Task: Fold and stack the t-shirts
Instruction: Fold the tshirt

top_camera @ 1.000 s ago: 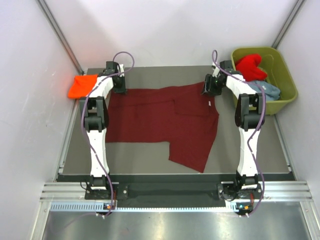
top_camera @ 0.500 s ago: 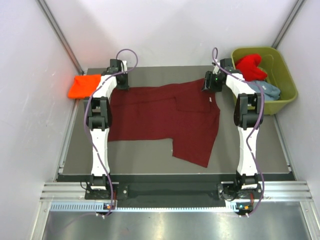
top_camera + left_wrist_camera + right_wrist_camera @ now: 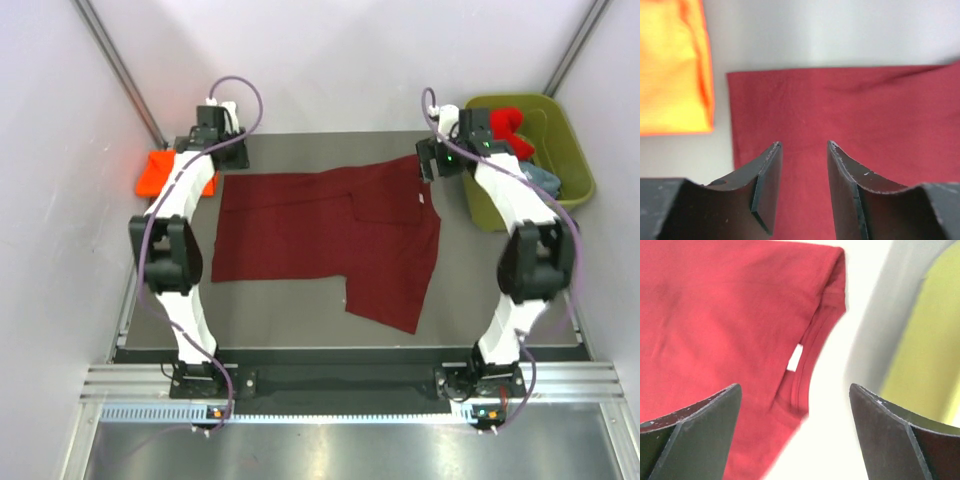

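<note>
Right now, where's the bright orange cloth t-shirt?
In the top view the bright orange cloth t-shirt lies at the far-left edge of the table, just left of the spread dark maroon t-shirt.

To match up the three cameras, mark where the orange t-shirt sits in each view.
Top external: orange t-shirt at far left, beyond the maroon t-shirt's far-left corner.
Left wrist: upper-left corner, left of the maroon edge.
Right wrist: not in it.
Shared landmark: the maroon t-shirt, seen in all three.
</note>
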`<control>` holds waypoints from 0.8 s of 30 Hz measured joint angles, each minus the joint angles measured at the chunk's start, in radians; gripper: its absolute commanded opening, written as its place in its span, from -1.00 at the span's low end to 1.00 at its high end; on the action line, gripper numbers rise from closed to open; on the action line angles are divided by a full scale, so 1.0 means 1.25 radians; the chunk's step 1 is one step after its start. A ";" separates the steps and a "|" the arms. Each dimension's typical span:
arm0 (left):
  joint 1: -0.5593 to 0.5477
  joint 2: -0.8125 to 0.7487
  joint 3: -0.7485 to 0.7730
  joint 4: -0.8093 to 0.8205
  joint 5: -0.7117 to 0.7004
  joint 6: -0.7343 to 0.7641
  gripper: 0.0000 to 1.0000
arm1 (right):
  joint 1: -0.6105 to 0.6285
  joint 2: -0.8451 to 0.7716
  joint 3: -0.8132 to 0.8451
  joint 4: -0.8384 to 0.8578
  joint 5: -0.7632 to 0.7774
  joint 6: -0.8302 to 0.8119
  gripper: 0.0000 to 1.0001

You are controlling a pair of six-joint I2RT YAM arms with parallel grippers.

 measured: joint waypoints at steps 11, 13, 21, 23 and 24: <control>0.024 -0.200 -0.293 -0.061 0.032 -0.043 0.02 | 0.289 -0.470 -0.575 -0.024 0.028 -0.318 0.47; 0.031 -0.200 -0.341 -0.080 0.036 -0.049 0.01 | 0.309 -0.501 -0.652 -0.057 0.030 -0.348 0.44; 0.035 -0.236 -0.380 -0.098 0.015 -0.041 0.03 | 0.375 -0.709 -0.755 -0.187 0.014 -0.449 0.36; 0.035 -0.255 -0.380 -0.098 0.005 -0.037 0.03 | 0.402 -0.749 -0.758 -0.216 0.006 -0.460 0.36; 0.038 -0.262 -0.381 -0.097 0.002 -0.035 0.03 | 0.419 -0.764 -0.761 -0.228 0.002 -0.464 0.36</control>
